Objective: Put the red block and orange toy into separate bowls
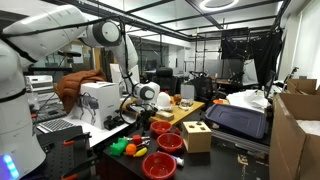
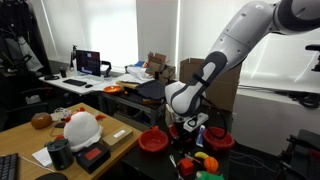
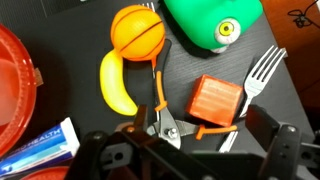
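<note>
In the wrist view the red block (image 3: pixel 216 98) lies on the dark table beside a silver fork (image 3: pixel 257 72). The orange toy (image 3: pixel 138 32), round like a small ball, rests farther up, touching a yellow banana piece (image 3: pixel 117 86). A red bowl (image 3: pixel 14 82) shows at the left edge. My gripper (image 3: pixel 186 150) hangs open above the table, nothing between its fingers, with the block just ahead of it. In an exterior view red bowls (image 1: pixel 170 143) (image 1: pixel 160 165) stand near the tan wooden box (image 1: pixel 196 136), and the gripper (image 1: pixel 148 100) hovers over the toys.
Pliers with orange handles (image 3: pixel 160 112) lie between the gripper and the orange toy. A green toy (image 3: pixel 210 20) sits at the top, and a toothpaste box (image 3: pixel 40 150) at the lower left. In an exterior view two red bowls (image 2: pixel 152 140) (image 2: pixel 220 138) flank the gripper (image 2: pixel 190 126).
</note>
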Motion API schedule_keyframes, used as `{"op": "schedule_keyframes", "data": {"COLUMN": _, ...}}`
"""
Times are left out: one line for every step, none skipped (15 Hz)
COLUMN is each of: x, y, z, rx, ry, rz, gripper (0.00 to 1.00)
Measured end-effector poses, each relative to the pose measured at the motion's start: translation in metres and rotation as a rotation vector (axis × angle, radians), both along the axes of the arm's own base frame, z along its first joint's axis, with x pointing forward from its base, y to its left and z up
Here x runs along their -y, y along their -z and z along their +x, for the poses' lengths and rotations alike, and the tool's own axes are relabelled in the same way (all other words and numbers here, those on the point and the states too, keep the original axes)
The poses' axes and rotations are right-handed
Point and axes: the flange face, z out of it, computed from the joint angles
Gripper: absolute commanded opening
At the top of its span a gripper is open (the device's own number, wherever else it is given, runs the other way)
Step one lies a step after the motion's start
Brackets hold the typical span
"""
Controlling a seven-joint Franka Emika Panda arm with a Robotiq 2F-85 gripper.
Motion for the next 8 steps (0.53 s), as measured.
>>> {"op": "schedule_keyframes", "data": {"x": -0.001, "y": 0.002, "z": 0.0, "rx": -0.011, "ry": 0.01, "rz": 0.008, "gripper": 1.0}}
{"op": "schedule_keyframes", "data": {"x": -0.003, "y": 0.005, "z": 0.0, "rx": -0.021, "ry": 0.017, "rz": 0.014, "gripper": 1.0}}
{"op": "schedule_keyframes", "data": {"x": -0.005, "y": 0.007, "z": 0.0, "rx": -0.033, "ry": 0.027, "rz": 0.023, "gripper": 1.0}}
{"op": "schedule_keyframes", "data": {"x": -0.007, "y": 0.009, "z": 0.0, "rx": -0.042, "ry": 0.034, "rz": 0.031, "gripper": 1.0}}
{"op": "schedule_keyframes", "data": {"x": -0.008, "y": 0.011, "z": 0.001, "rx": -0.05, "ry": 0.041, "rz": 0.037, "gripper": 1.0}}
{"op": "schedule_keyframes", "data": {"x": -0.008, "y": 0.014, "z": 0.001, "rx": -0.057, "ry": 0.046, "rz": 0.04, "gripper": 1.0}}
{"op": "schedule_keyframes", "data": {"x": -0.007, "y": 0.017, "z": 0.001, "rx": -0.062, "ry": 0.05, "rz": 0.04, "gripper": 1.0}}
{"op": "schedule_keyframes", "data": {"x": -0.005, "y": 0.021, "z": 0.002, "rx": -0.067, "ry": 0.054, "rz": 0.04, "gripper": 1.0}}
